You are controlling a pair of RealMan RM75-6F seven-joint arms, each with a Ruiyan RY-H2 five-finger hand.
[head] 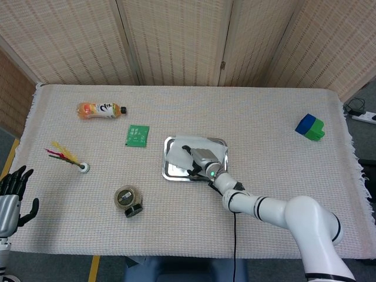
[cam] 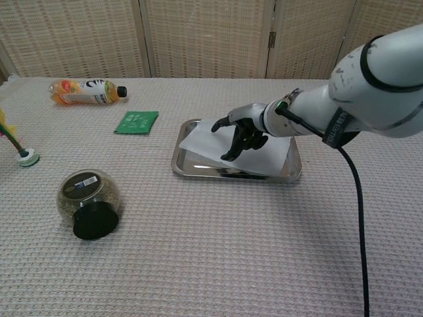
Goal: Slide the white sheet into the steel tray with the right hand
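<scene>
The steel tray (head: 171,171) (cam: 187,163) lies at the table's middle. The white sheet (head: 192,144) (cam: 206,141) rests in it, tilted, its left corner propped over the tray's left rim. My right hand (head: 198,160) (cam: 241,133) is over the middle of the tray, dark fingertips pressing down on the sheet, thumb stretched out to the left; it grips nothing. My left hand (head: 10,197) hangs at the table's near left edge with fingers spread and empty, seen only in the head view.
An orange drink bottle (head: 100,110) (cam: 82,91) lies at the far left, with a green card (head: 137,136) (cam: 136,122) near the tray. A round jar (head: 127,200) (cam: 89,196) and a feathered toy (head: 70,158) (cam: 20,148) sit left. A blue-green block (head: 309,127) stands far right.
</scene>
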